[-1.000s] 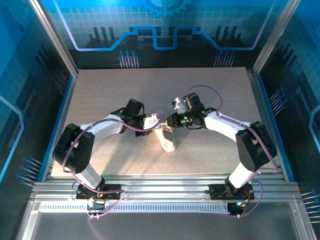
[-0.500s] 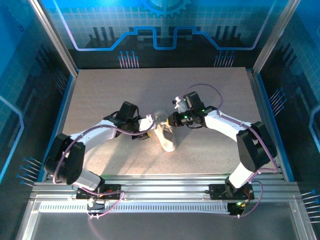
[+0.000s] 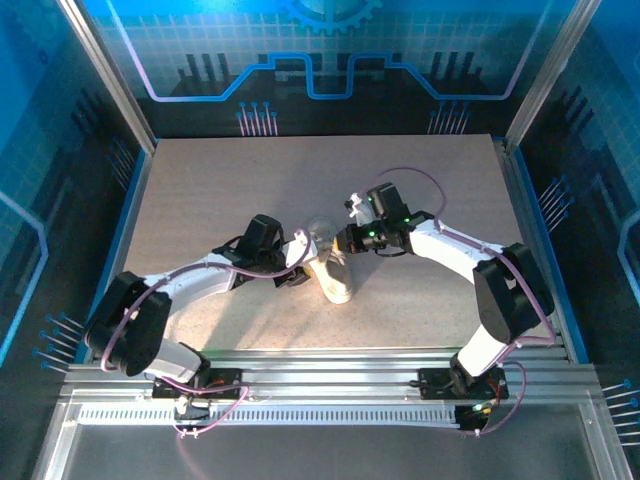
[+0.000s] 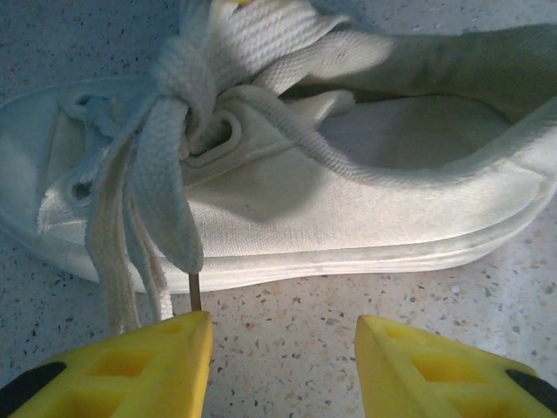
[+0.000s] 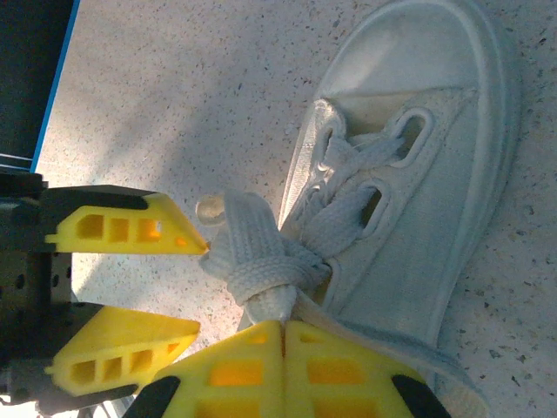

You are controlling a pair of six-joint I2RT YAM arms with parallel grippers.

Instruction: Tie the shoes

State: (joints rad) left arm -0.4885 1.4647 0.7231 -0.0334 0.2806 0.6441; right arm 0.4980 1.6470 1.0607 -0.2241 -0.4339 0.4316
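Small white low-top canvas sneaker (image 3: 334, 282) sits on its pale sole near ctr of the speckled beige table (image 3: 200, 190). Its toe points toward the far edge, and it lies btwn the two arms. The flat white laces (image 5: 261, 266) are bunched in a knot over the tongue. In the left wrist view, loose strands (image 4: 130, 226) hang down the shoe's side to the tabletop.

The left gripper (image 3: 300, 250) is low at the shoe's left side, just beside it. Its yellow fingers (image 4: 148, 370) are spread w/ bare tabletop in the gap and nothing pinched. One lace tip w/ a dark aglet ends just above one finger; can't tell if it touches. In the right wrist view the same two fingers (image 5: 122, 231) stand apart, the upper tip right next to the lace bunch.

The right gripper (image 3: 344, 242) is on the shoe's right side, over the lace area. Its yellow fingers (image 5: 339, 374) are pressed together. A strand from the knot runs straight into the seam btwn the tips and is pinched there.
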